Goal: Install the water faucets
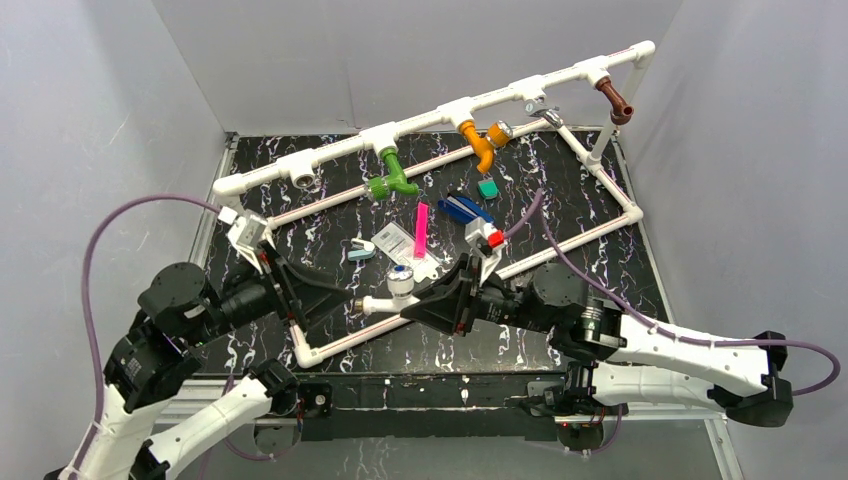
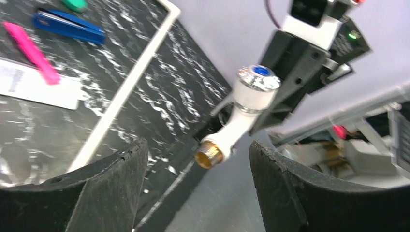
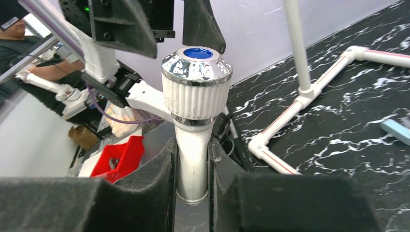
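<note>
My right gripper [image 1: 418, 302] is shut on the spout of the white faucet [image 1: 396, 288], held above the table's near edge with its chrome, blue-capped knob up. In the right wrist view the faucet [image 3: 196, 92] stands upright between the shut fingers of the gripper [image 3: 193, 169]. My left gripper [image 1: 345, 303] is open just left of it. In the left wrist view the faucet's brass threaded end [image 2: 209, 155] points between the spread fingers [image 2: 111, 188], not touching them. The green [image 1: 392, 172], orange [image 1: 478, 143] and brown [image 1: 615, 100] faucets hang on the white pipe frame [image 1: 560, 82].
An open tee socket [image 1: 303, 178] sits at the frame's left end. On the black marbled table lie a pink strip [image 1: 421, 228], a flat blue piece [image 1: 465, 209], a small green block [image 1: 488, 187] and a white card [image 1: 392, 240]. A red bin [image 3: 118, 157] sits beyond the table.
</note>
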Controlling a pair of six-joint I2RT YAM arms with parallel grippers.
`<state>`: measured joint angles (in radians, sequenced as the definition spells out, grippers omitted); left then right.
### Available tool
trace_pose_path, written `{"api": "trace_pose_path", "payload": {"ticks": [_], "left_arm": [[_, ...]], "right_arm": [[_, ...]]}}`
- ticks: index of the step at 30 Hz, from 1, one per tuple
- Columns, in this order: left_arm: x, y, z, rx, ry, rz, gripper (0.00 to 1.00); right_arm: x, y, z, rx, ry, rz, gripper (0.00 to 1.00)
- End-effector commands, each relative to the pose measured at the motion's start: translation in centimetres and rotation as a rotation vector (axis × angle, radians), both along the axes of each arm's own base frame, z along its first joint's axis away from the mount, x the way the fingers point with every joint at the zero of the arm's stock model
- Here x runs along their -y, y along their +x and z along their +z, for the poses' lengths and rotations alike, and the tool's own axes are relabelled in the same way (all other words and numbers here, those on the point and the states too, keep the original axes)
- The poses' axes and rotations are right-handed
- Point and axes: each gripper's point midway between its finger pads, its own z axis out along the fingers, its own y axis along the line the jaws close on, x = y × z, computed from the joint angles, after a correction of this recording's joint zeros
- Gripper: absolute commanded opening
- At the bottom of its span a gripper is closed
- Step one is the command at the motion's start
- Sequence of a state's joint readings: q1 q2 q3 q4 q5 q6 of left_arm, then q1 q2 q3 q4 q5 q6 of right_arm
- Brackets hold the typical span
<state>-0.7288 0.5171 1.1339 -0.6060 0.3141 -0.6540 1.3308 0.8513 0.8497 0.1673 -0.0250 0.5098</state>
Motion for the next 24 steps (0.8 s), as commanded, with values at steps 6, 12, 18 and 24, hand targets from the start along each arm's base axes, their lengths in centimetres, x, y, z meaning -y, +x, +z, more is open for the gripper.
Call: {"api": "trace_pose_path", "payload": {"ticks": [6, 12, 18, 24], "left_arm": [[-5.3, 8.0, 1.6, 0.130, 0.370, 0.420, 0.73], [-8.8, 10.9, 6.5, 0.245, 0.451, 0.642, 0.72], [-14.1, 11.8, 9.5, 0.312, 0.546, 0.905, 0.71], [-18.5, 11.5, 10.2, 0.346, 0.640, 1.118, 0.72]], "right_arm": [[2.3, 2.9, 3.5, 0.112, 0.011, -0.185, 0.01], [2.8, 6.0, 2.1, 0.136, -0.116, -0.347, 0.01], [2.9, 9.1, -0.2, 0.171, -0.313, -0.502, 0.01], [2.5, 11.5, -1.3, 0.223, -0.471, -0.603, 0.01]]}}
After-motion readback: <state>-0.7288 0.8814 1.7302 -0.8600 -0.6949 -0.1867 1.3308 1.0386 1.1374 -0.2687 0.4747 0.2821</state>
